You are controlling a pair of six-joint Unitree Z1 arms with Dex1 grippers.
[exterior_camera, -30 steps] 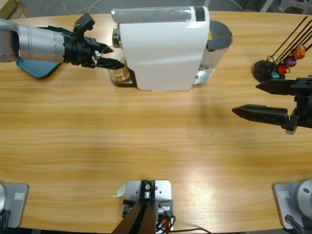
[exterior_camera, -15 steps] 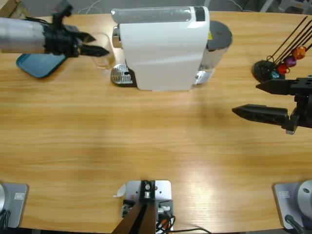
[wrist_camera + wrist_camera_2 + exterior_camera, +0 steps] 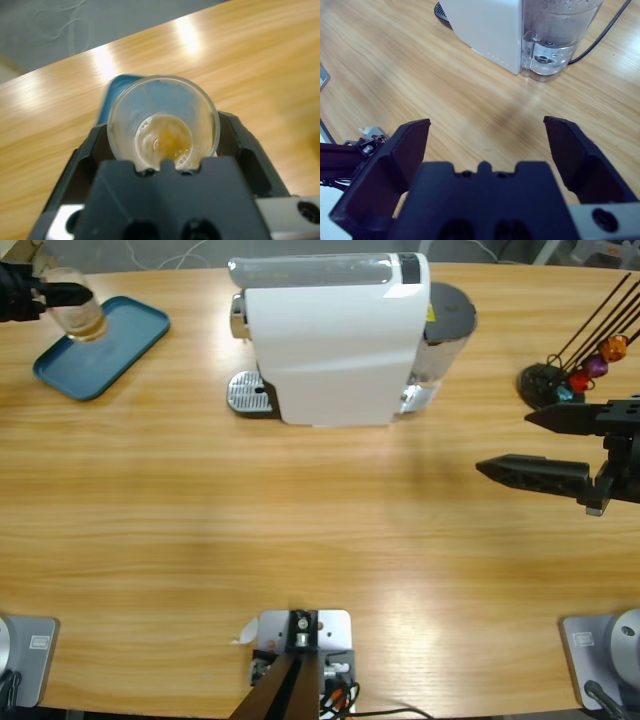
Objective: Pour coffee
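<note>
— One glass tumbler (image 3: 163, 122), clamped in left claw (image 3: 165, 150) over blue tray (image 3: 120, 340); shallow coffee (image 3: 167, 140) inside.
— Handling?
— Light, slick, breakable. Grip mid-wall, kept level. Right claw (image 3: 545, 445) apart, idle above worktop (image 3: 300, 530).

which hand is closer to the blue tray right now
Left. The left hand holds the glass over the tray at the table's far left end. The right hand hangs open at the opposite end.
</note>
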